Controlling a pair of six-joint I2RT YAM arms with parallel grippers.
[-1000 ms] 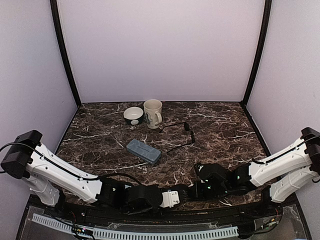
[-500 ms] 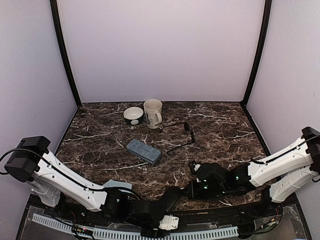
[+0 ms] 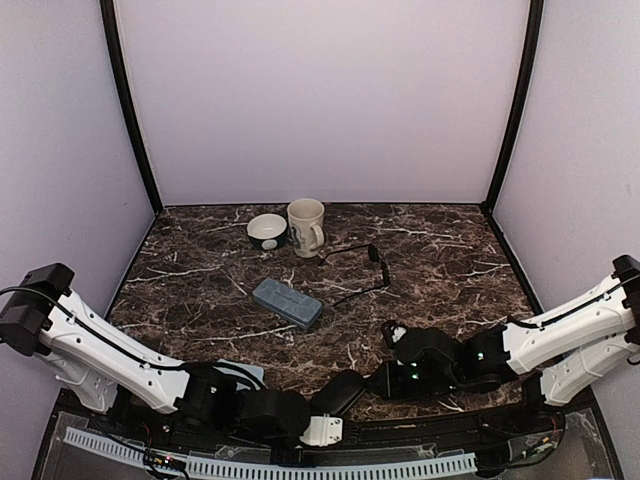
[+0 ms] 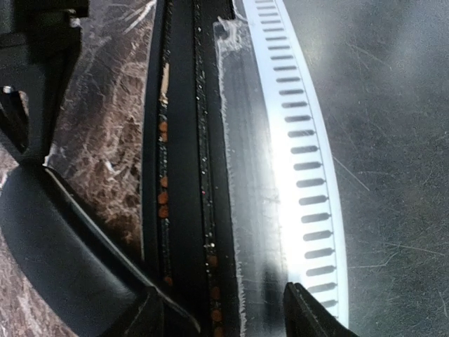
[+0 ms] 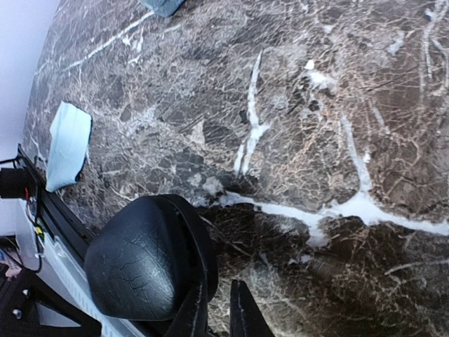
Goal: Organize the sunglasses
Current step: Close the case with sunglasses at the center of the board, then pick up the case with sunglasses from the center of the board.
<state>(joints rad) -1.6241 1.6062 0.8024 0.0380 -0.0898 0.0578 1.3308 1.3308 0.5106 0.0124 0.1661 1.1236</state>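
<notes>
Compared with one second ago, find the left gripper [image 4: 228,309] drawn back from the marble table [image 3: 450,250] to the near rail [image 4: 179,140], no more beside the right gripper [image 5: 217,312]. See its jaws spread wide above the rail and the white slotted duct [image 4: 302,161], with nothing between them. Find the black oval case [image 5: 144,263] now uncovered in the top view, lying between both grippers. Find also a light blue cloth [image 5: 69,144] uncovered, hidden before under the left arm [image 3: 110,350]. See the right gripper almost at the same place, jaws parted by only a narrow gap with bare marble inside, pinching nothing. See one fingertip against the rim of the oval case or just beside it (cannot tell which).

Regarding containers: see the oval case with lid down, contents hidden. See the grey-blue case [image 3: 287,303] closed too, near the table middle, contents hidden. Notice a bowl [image 3: 267,230] and a mug [image 3: 306,227] side by side at the back; cannot tell the inside of the mug.

Find the wire-framed sunglasses [image 3: 355,265] lying unfolded on the marble, just behind and right of the grey-blue case, in no container, unmoved.
</notes>
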